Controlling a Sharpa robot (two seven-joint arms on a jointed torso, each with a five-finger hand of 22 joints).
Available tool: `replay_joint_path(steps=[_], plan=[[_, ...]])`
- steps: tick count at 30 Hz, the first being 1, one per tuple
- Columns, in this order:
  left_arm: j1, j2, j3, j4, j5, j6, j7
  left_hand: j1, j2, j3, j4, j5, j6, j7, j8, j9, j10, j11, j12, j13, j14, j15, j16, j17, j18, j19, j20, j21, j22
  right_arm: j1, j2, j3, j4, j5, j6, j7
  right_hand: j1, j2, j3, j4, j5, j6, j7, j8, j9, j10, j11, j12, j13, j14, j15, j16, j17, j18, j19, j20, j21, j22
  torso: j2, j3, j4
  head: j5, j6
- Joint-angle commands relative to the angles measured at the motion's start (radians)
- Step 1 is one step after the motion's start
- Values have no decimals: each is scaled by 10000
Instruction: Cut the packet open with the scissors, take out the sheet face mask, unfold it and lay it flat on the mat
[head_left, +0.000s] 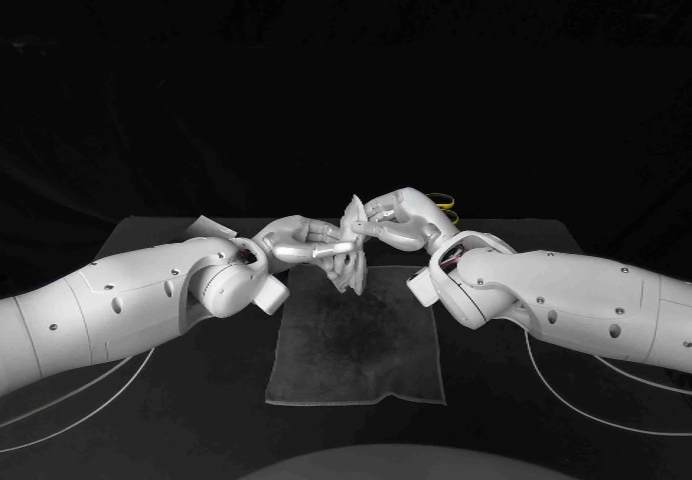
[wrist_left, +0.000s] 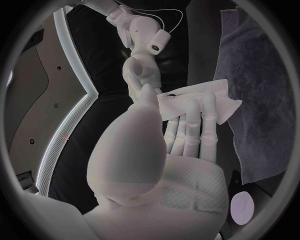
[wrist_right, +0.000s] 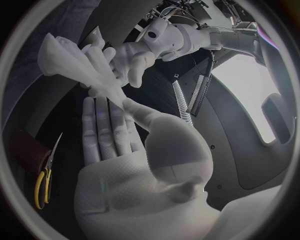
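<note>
The black table (head_left: 202, 420) bears a grey rectangular cloth mat (head_left: 356, 345), spread flat in front of the robot. Above the mat's far edge the two white arms meet. The left hand (head_left: 300, 241) has its thumb pressed towards its straight, close-set fingers (wrist_left: 187, 112), with one edge of the white, crumpled sheet face mask (head_left: 348, 262) against them, not yet pinched. The right hand (head_left: 392, 222) grips the same mask from the other side, its thumb clamping a twisted strip of the sheet against its outstretched fingers (wrist_right: 100, 117) (the right wrist view shows this best). The mask is thus held in the air by the right hand alone, partly folded, its lower part hanging in pleats just over the far end of the mat; whether it touches the cloth I cannot tell. The yellow-handled scissors (wrist_right: 44, 181) lie on the table beyond the right hand, apart from it. A pale, flat, angular piece (head_left: 203, 225) lies behind the left arm.
</note>
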Motion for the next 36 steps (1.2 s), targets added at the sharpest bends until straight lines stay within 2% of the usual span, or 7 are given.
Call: replay_joint_path(steps=[1,5,7,18,28,32,36], plan=[[0,10,14,16,357,374,193,236,413,15,-51,11,522,22,205,84,629,-6,17,22,255,-21,460,57,135,148,-91,201,161,0,-11,11,-8,7,69,110,53,57,41,0,25,51,8,53,19,49,12,-27,15,86,15,-51,14,-8,-98,-1,34,8,-3,-2,8,-19,-4],[0,-9,15,34,558,263,343,625,817,30,-84,13,1158,-129,395,140,1269,10,53,29,509,-33,898,97,132,235,-146,402,322,0,-31,12,-22,0,65,81,53,57,41,0,25,51,8,53,19,49,12,-27,15,86,15,-51,14,-8,-98,-1,34,8,-5,-5,9,-22,-5],[0,-23,16,39,683,164,423,869,1021,-28,-64,13,1469,-190,395,110,1499,57,-79,1,540,44,1102,74,115,230,-142,517,434,0,-47,12,-25,-7,60,65,58,48,62,-1,25,43,8,68,43,57,10,-23,16,99,14,-62,16,-13,-143,-6,100,82,-5,-6,4,-13,5],[1,-101,18,-20,870,-262,545,1375,1323,-145,-75,14,1820,-143,286,3,1752,200,-404,-6,630,226,1445,-26,106,210,-52,729,643,0,-130,12,-34,-36,34,19,61,44,69,0,24,42,6,76,55,65,8,-20,18,108,12,-65,17,-14,-163,-9,132,117,3,-4,7,-10,2],[2,-120,18,-24,895,-289,510,1698,1524,-146,-84,16,2142,-190,300,-26,1912,285,-562,2,654,299,1602,-109,113,187,10,846,759,0,-147,12,-73,-44,11,4,62,39,77,0,25,41,3,85,68,76,5,-17,19,119,9,-68,19,-15,-184,-12,165,154,2,-3,4,-16,11],[2,-114,18,-15,897,-178,485,2003,1746,-38,-99,19,2577,-337,406,-3,2253,207,-573,19,794,245,1823,-122,138,187,6,956,855,0,-145,12,-82,-45,7,0,64,35,82,0,25,40,2,91,77,81,3,-16,20,125,8,-70,19,-16,-198,-14,187,179,3,0,7,-16,-5],[3,-93,18,-4,894,-19,454,2176,1844,-24,-64,20,2907,-379,406,-21,2649,71,-595,28,973,129,2079,-131,151,197,-63,1099,976,0,-135,12,-90,-46,21,-13,65,34,83,0,25,40,1,93,79,82,2,-16,20,126,8,-71,19,-16,-202,-15,194,186,2,-3,4,-18,-24]])
